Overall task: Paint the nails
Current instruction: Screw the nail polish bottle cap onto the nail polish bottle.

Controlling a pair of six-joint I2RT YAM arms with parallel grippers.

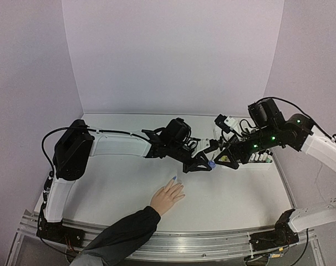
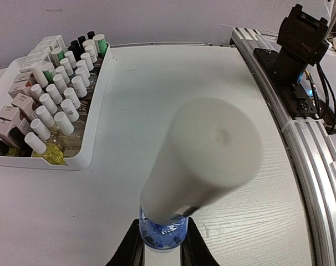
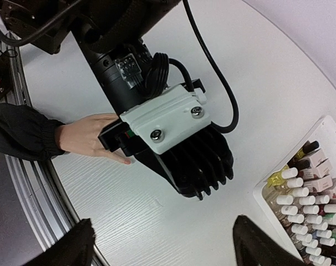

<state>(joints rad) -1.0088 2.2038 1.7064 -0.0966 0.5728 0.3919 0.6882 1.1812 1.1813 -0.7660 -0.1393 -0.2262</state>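
**Top view.** The left fingers [image 1: 207,164], at frame centre, are closed on 1 blue bottle [image 1: 212,164]. The right fingers [image 1: 222,156] sit just right of that bottle, spread apart and gripping nothing. 1 hand [image 1: 168,197] with a dark sleeve [image 1: 123,233] lies flat on the table [image 1: 118,183] at lower centre, below the left fingers. Of the nails [image 1: 173,178], 1 shows blue at the uppermost fingertip. The rest are too small to judge. 1 white tray [image 1: 258,159] of bottles sits at right centre.

**Left wrist view.** The 2 fingers at bottom centre clamp the bottle's blue glass base. Its white cap [image 2: 204,160] points toward the lens and is blurred. The tray, at upper left, holds bottles with white and dark caps plus small boxes. They are too crowded to count exactly.

**Right wrist view.** The 2 fingers show at the lower left and lower right corners, wide apart, with only bare table between them. The left arm's wrist fills the centre and covers part of the hand at left centre. No nail colour can be read here. The tray sits at lower right.
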